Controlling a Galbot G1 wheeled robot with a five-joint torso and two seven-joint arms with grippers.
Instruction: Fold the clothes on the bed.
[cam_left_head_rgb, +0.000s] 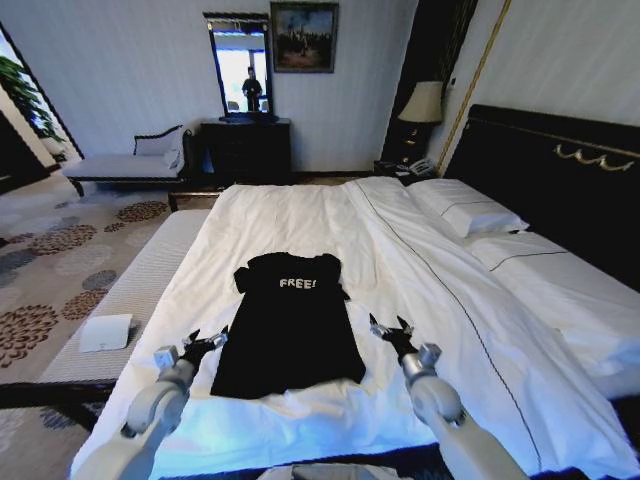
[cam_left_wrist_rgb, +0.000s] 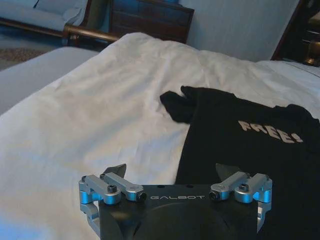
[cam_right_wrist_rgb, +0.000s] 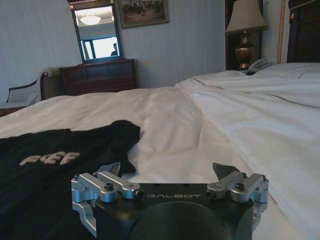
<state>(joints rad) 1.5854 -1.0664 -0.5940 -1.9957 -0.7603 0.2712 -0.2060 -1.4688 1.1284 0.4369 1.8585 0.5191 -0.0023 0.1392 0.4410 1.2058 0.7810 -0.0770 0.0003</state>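
Shirt: black T-shirt (cam_left_head_rgb: 288, 325) lies flat, lettering up, on the white duvet near the foot edge of the bed (cam_left_head_rgb: 330, 215); collar toward the far side, hem toward you
Left gripper (cam_left_head_rgb: 207, 343): just beside the shirt's left edge near the hem; fingers spread wide, holding nothing
Right gripper (cam_left_head_rgb: 390, 330): just beside the right edge, apart from the cloth; fingers also wide, nothing between them
Handling: you should expect soft, light, limp fabric; it will likely sag and drag over the duvet
Hold: pinch the side edges or hem corners, top layer with bottom; avoid catching the bedding beneath
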